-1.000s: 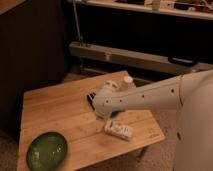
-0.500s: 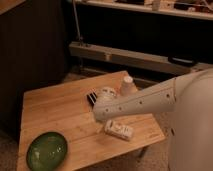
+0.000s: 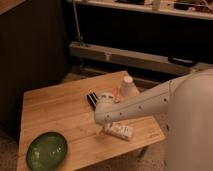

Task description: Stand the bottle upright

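Hand (image 3: 92, 99) hung released and empty over the middle of the bench (image 3: 55, 107). Bottle (image 3: 118, 131) lay on its side near the front edge, camera-ward and picture-right of the hand, its long axis roughly along that edge. Counted: one bottle, one white cup (image 3: 127, 86), one green bowl (image 3: 46, 149).

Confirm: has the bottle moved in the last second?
No, bottle lies at the same spot by the table's near edge; gripper, jaws open, is up-left of it.
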`<state>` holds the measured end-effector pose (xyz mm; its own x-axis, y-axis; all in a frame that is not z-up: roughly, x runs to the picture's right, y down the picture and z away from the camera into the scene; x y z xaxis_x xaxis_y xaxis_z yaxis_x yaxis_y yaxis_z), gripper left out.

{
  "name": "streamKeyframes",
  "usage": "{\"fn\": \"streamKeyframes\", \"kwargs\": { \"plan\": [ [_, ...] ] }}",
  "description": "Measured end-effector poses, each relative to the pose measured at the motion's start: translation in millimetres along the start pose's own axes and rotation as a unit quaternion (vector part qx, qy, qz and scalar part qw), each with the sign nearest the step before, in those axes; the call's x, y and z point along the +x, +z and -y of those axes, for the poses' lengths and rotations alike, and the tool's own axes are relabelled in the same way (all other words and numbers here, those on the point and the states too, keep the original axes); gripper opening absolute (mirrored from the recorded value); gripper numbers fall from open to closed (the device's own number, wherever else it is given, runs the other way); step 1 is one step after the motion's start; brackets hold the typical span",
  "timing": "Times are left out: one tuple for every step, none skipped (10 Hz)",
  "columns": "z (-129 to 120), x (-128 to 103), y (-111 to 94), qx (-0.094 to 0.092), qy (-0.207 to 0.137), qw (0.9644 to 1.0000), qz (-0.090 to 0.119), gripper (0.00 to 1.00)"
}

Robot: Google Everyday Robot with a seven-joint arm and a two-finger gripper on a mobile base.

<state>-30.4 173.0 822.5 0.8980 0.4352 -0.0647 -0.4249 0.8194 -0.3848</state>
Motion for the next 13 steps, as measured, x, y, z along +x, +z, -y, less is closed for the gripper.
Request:
{"fn": "streamKeyframes", "kwargs": {
  "plan": [
    [1.3, 1.6, 2.5, 0.000, 0.003, 1.0000, -0.001, 0.80],
    [3.3, 3.1, 5.4, -0.001, 0.006, 1.0000, -0.003, 0.80],
    [4.9, 3.5, 6.5, 0.000, 0.007, 1.0000, -0.004, 0.80],
    [6.4, 4.9, 7.8, -0.001, 0.008, 0.9999, -0.007, 0.80],
    [9.3, 7.4, 10.4, -0.003, 0.009, 0.9999, -0.012, 0.80],
    [10.8, 8.3, 11.6, -0.005, 0.009, 0.9999, -0.013, 0.80],
    [11.6, 9.3, 12.9, -0.006, 0.010, 0.9998, -0.015, 0.80],
    [12.5, 10.7, 14.0, -0.007, 0.011, 0.9998, -0.017, 0.80],
    [12.6, 11.1, 14.7, -0.008, 0.012, 0.9997, -0.018, 0.80],
    [12.8, 11.0, 14.6, -0.008, 0.013, 0.9997, -0.019, 0.80],
    [13.3, 10.0, 13.4, -0.007, 0.013, 0.9997, -0.018, 0.80],
    [14.3, 6.7, 10.1, -0.006, 0.014, 0.9998, -0.014, 0.80],
    [14.8, 5.1, 8.5, -0.006, 0.016, 0.9998, -0.013, 0.80]
  ]
}}
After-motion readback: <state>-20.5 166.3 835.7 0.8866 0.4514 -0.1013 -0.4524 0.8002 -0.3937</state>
